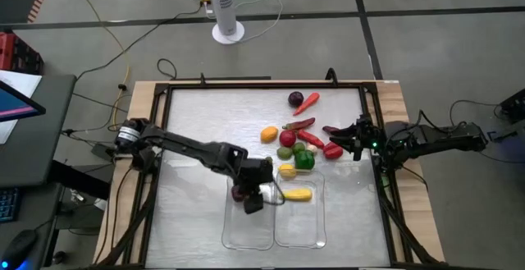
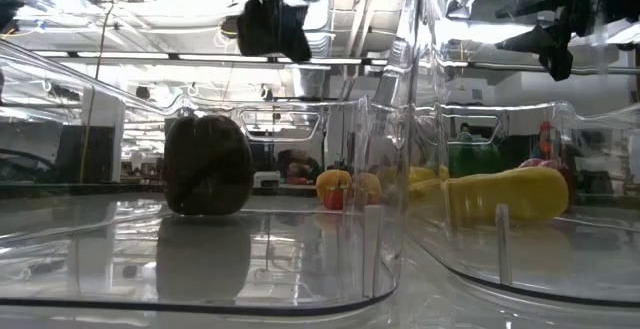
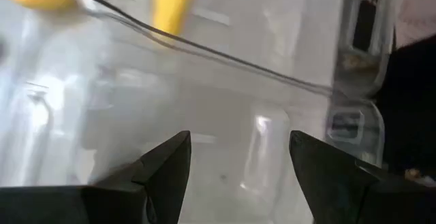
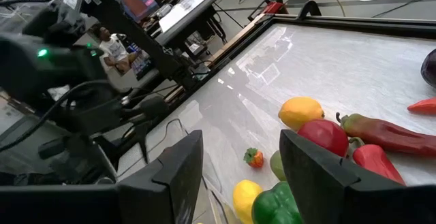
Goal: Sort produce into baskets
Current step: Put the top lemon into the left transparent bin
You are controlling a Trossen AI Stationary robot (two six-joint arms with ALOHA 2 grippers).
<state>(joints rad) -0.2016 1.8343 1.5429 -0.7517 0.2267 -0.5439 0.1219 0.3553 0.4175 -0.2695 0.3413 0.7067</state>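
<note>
Produce is seen partly sorted on the table (image 1: 197, 130); a dark purple piece (image 2: 207, 165) is lodged in the left basket (image 1: 248, 239), near its far end, and a yellow corn cob (image 1: 297, 194) is lodged in the right basket (image 1: 302, 235). The left end effector (image 1: 255, 205) is held over the left basket just beside the purple piece, its fingers spread with nothing between them, as the left wrist view shows; the right end effector (image 1: 343, 141) is poised at the right edge of the pile, fingers likewise parted and empty. Still loose on the table beyond the baskets are a green pepper (image 1: 304, 160), an orange round fruit (image 1: 268, 134), a red round fruit (image 1: 287, 138), a long dark-red chilli (image 1: 300, 124), another purple piece (image 1: 295, 99) and a carrot (image 1: 308, 102) at the far side, with a few more pieces bunched among them. Two items are judged placed; most of the sorting is judged left to be done.
</note>
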